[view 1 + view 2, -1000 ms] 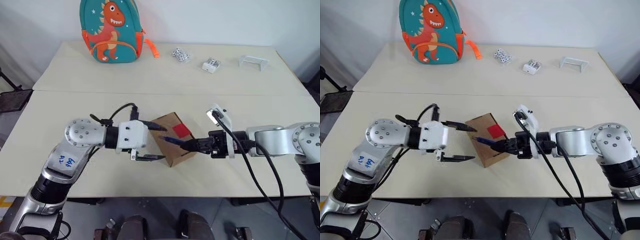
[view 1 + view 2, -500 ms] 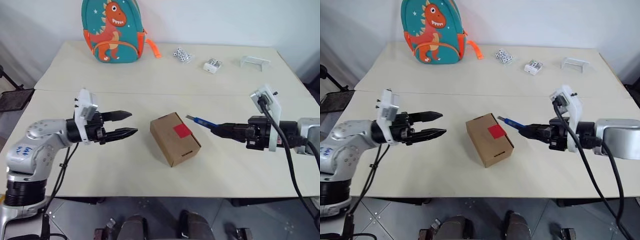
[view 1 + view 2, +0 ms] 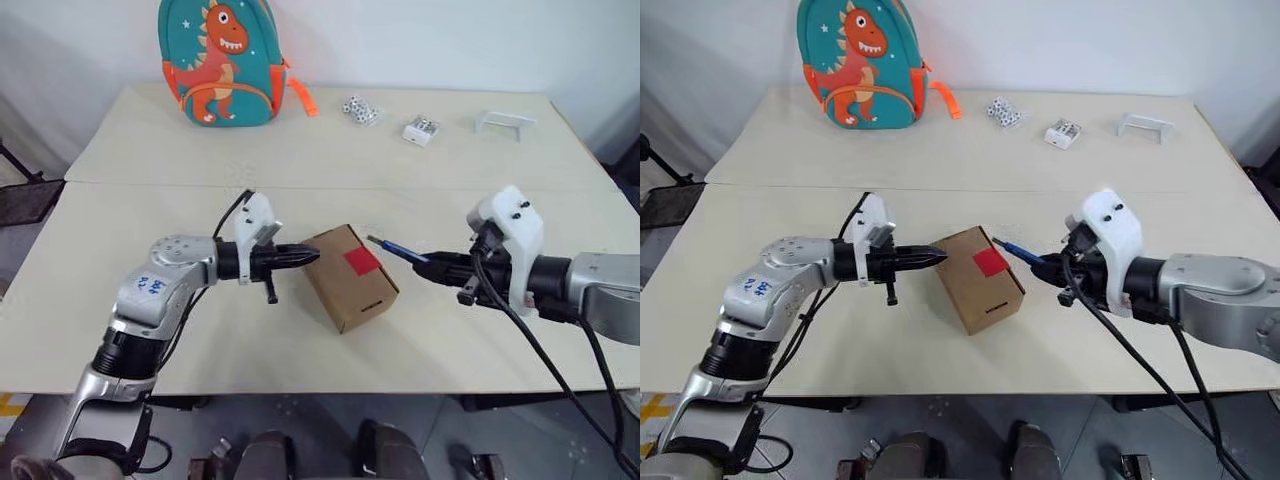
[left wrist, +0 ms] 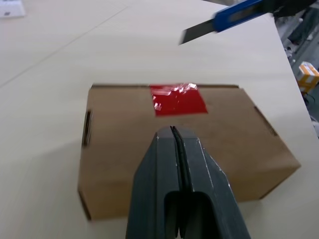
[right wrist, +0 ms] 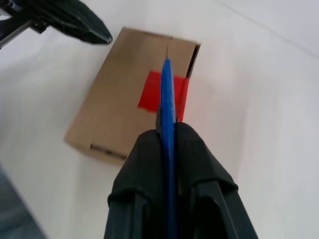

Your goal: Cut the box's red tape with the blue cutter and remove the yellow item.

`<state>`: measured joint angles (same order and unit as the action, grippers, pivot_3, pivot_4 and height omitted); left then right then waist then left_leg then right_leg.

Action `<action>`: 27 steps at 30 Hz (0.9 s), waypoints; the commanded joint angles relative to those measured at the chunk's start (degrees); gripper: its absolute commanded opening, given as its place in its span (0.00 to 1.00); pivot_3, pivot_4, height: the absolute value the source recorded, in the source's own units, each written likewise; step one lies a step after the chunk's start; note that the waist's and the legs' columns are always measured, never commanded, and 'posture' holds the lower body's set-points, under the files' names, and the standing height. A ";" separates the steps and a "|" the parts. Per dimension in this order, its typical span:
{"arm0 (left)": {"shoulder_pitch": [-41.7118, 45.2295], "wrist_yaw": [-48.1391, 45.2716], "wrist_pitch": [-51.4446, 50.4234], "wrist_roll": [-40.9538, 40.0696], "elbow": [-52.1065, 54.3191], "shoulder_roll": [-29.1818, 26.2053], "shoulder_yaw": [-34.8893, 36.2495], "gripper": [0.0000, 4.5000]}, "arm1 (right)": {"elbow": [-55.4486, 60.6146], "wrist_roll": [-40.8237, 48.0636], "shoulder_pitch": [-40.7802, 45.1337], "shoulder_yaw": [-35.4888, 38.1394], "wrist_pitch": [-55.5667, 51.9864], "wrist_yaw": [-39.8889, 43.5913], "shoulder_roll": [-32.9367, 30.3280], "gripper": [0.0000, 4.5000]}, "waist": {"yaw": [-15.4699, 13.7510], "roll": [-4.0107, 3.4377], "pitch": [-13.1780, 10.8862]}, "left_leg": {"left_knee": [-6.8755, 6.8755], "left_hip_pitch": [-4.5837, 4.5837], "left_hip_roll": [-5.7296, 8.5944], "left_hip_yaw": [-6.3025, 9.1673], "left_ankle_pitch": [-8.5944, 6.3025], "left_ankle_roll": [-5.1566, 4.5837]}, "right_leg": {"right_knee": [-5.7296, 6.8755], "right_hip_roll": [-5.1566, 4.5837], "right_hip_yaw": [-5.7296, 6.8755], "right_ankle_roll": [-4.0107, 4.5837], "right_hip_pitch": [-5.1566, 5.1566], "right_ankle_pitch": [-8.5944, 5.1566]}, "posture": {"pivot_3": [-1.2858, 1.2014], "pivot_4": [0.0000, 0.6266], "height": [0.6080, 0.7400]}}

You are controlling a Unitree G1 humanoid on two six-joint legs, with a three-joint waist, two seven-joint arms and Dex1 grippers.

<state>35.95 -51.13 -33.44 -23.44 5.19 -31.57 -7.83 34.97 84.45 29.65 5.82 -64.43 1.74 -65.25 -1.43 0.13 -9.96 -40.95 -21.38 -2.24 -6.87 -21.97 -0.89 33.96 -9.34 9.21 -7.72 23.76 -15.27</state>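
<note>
Cardboard box (image 3: 350, 276): matte brown; glossy wrinkled red tape (image 4: 178, 100); slim blue cutter (image 5: 167, 107).

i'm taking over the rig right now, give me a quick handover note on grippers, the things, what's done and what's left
Left gripper: shut, empty, tips at the box's left edge.
Right gripper: shut on the blue cutter, blade out, held just right of the box, above the table.
Red tape: looks uncut, lid closed.
Done: cutter in hand.
Left: cut the tape, open the box, take out the yellow item.
</note>
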 commanded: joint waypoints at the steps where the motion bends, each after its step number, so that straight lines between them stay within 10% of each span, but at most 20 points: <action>1: 1.10 1.50 2.87 3.25 -0.46 2.66 -2.56 0.00 | -1.94 -0.41 3.73 -3.11 -1.25 -5.20 2.96 0.02 | -0.06 0.00 0.00 | 0.00 -0.01 0.00 0.00 0.00 0.00 | 0.00 0.00 0.01 0.00 0.00 0.00 | 0.52 0.24 1.00; 13: 0.41 3.45 6.94 9.93 -2.19 6.95 -5.70 0.00 | -7.92 11.00 8.77 -8.57 -0.59 -29.71 13.28 0.02 | -0.06 0.00 0.00 | -0.02 -0.06 0.00 0.01 0.00 0.00 | 0.00 -0.01 0.06 0.00 0.01 0.00 | 0.52 0.24 1.00; 27: -1.38 2.99 6.11 12.73 -2.04 3.77 -5.76 0.00 | -6.44 23.27 9.74 -13.12 4.33 -39.74 10.57 0.02 | 0.10 0.00 0.00 | -0.02 -0.04 -0.04 0.01 0.00 0.00 | 0.02 0.00 0.04 0.00 0.02 0.00 | 0.52 0.24 1.00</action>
<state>35.40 -48.20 -26.56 -12.76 2.88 -26.50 -12.85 26.92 106.56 38.89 -7.39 -61.13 -37.42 -53.69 -1.33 0.12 -9.96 -40.97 -21.42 -2.28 -6.86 -21.97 -0.89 33.97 -9.35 9.25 -7.72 23.78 -15.27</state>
